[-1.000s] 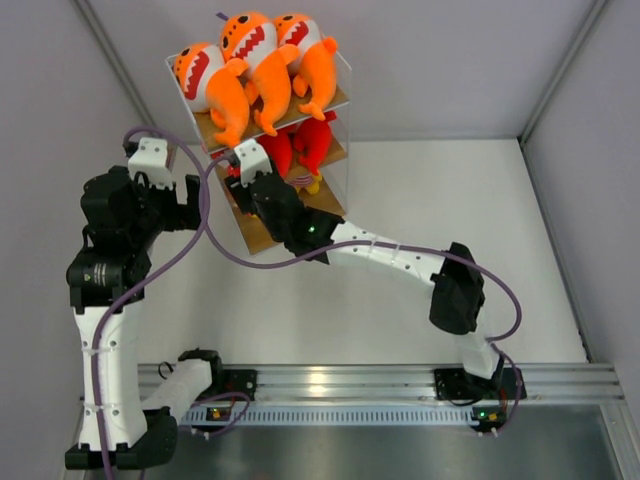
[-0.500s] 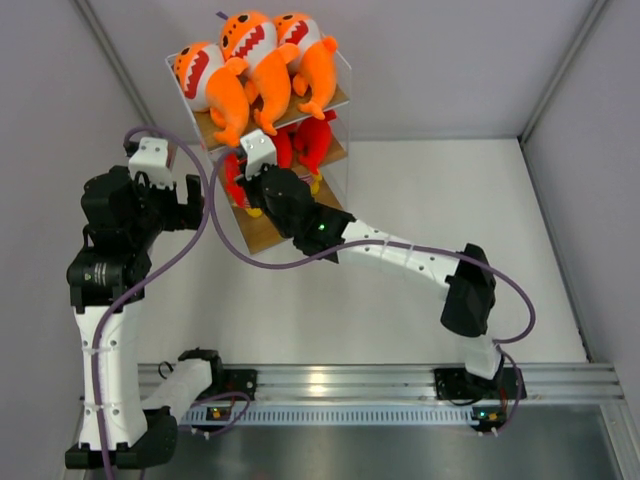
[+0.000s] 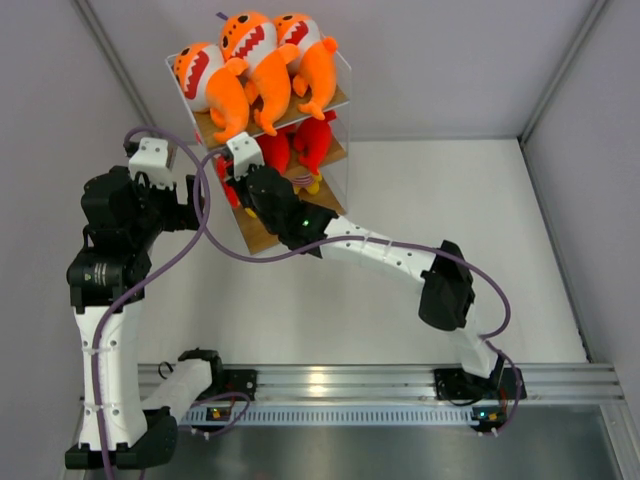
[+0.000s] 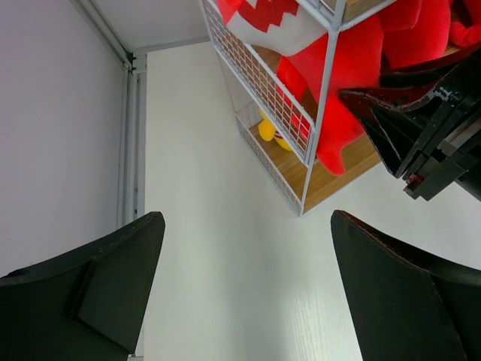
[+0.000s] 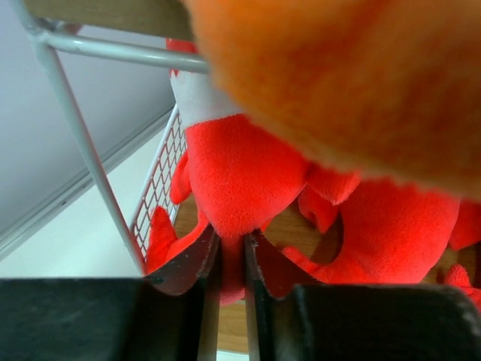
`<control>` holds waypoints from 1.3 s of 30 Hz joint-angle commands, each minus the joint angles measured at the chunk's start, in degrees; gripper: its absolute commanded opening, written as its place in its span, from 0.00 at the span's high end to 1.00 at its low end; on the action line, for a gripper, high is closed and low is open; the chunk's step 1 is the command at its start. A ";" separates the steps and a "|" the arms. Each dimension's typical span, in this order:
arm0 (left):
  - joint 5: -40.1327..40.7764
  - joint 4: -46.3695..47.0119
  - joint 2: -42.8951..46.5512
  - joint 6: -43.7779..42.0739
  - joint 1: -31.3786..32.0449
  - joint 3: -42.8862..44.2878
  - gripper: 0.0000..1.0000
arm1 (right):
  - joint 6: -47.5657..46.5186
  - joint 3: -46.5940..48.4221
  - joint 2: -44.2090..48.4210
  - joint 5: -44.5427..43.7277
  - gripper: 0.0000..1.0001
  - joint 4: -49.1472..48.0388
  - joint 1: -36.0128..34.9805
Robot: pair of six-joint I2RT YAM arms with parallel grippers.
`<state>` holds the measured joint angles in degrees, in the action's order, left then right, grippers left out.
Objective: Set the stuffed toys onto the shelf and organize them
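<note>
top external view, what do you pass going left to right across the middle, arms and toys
left gripper, open → right gripper, pinched on a red stuffed toy → right arm's elbow. The shelf is behind the right gripper, so it is left out.

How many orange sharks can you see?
3. All sit side by side on top of the shelf: left orange shark, middle orange shark, right orange shark. The lower tiers are partly hidden.
</note>
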<state>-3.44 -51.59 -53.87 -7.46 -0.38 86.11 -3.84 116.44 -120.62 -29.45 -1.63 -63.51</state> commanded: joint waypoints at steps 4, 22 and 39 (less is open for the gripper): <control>-0.60 0.53 0.17 -0.18 0.03 -0.15 0.02 | -1.26 -1.22 3.54 -0.34 0.69 -2.33 0.93; 0.01 0.44 0.43 -0.53 -0.06 0.03 0.02 | -1.79 -13.16 16.64 1.76 0.20 -4.61 1.02; 12.05 0.53 1.83 -2.73 -0.49 -7.26 0.02 | 10.74 -39.79 45.72 7.99 0.01 19.64 14.00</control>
<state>4.62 -51.55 -52.84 -9.30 -0.40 80.49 -1.06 81.08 -80.07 -22.39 11.20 -56.42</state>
